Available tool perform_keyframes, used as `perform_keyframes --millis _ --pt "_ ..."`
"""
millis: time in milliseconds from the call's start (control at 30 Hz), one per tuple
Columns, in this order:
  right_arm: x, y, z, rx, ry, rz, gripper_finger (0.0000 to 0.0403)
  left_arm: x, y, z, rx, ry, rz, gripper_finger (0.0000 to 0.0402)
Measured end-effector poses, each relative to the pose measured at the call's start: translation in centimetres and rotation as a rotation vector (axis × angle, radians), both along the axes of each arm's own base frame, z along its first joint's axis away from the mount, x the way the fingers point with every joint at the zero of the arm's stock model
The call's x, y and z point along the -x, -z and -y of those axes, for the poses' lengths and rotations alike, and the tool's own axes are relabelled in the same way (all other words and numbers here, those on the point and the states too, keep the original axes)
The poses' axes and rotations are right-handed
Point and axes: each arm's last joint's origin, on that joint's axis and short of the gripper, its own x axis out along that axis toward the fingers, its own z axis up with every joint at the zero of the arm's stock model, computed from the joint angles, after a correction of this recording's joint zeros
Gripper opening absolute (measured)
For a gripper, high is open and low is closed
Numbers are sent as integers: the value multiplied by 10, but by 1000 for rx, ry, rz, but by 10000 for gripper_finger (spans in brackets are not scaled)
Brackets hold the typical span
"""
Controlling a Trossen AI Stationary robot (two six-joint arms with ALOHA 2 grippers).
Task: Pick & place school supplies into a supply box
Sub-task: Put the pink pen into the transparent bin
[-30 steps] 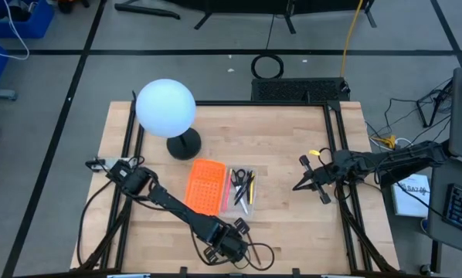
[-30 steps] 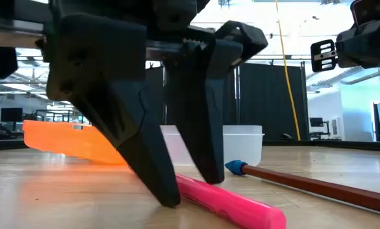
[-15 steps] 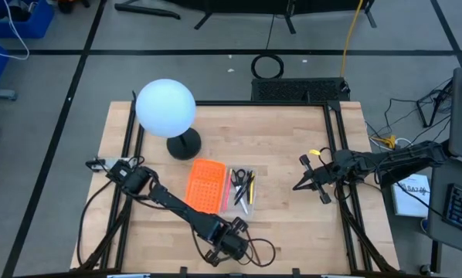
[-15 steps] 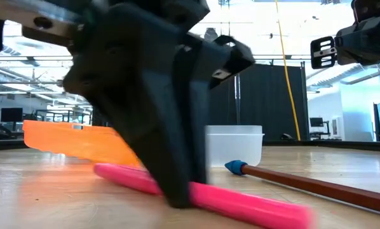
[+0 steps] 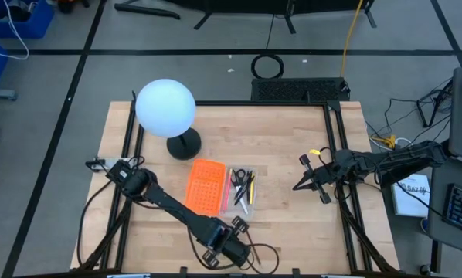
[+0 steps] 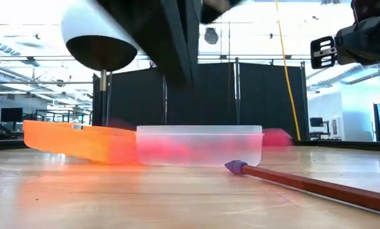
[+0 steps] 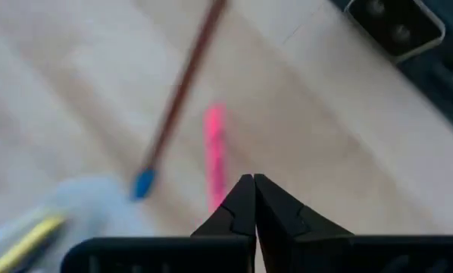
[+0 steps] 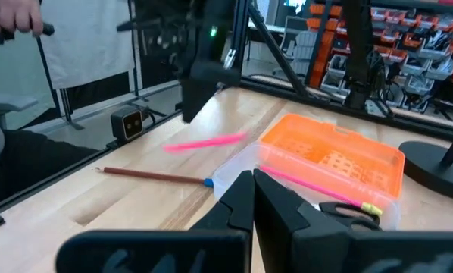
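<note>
My left gripper is near the table's front edge, raised above the wood and shut above a pink pen. In the low view its dark fingers show only at the top. The supply box stands mid-table as a clear tray holding scissors and several pens, joined to an orange gridded panel. A brown pencil with a blue tip lies flat on the wood near the box. My right gripper hovers shut toward the table's right side, with nothing in it. My left gripper has nothing between its two fingers. The fingers come from above, pointing down. The pen is below the fingers, apart from them.
A white globe lamp on a dark round foot stands at the far left of the table. Black rails run along the table's sides. Bare wood lies between the box and my right gripper. A person's hand shows beyond the table.
My left gripper has shut and has gone up with nothing in it. The pink pen is now below its fingers. The pencil and the box have stayed in place.
</note>
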Motion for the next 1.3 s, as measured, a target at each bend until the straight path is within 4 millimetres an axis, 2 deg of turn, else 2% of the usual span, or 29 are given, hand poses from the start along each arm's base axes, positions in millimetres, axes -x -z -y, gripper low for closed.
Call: perform_keyframes --millis 100,200,333,433,600,767,867,967,1300 --pt "0 -1 0 -1 0 7 0 -1 -27 -10 -108 78 17 7" --pt "0 0 0 -10 1 1 0 0 -41 -21 -204 139 9 2" --pt "0 -1 0 -22 2 -1 0 -2 -39 -27 -249 177 2 4" --pt "0 -2 0 -6 1 18 0 -3 -28 -25 -228 154 -4 2" --pt "0 -2 0 -5 0 19 0 -5 -13 -21 -12 -132 -51 26" --pt "0 -3 0 -27 3 19 0 -10 -8 -20 159 -625 -34 62" --pt "0 -3 0 -50 5 13 0 -10 -8 -25 239 -867 -104 83" --pt "0 -2 0 -77 9 -13 0 -6 -7 -28 253 -975 -180 106" --pt "-1 -2 0 -98 12 -27 0 5 -4 -22 237 -1019 -275 196"
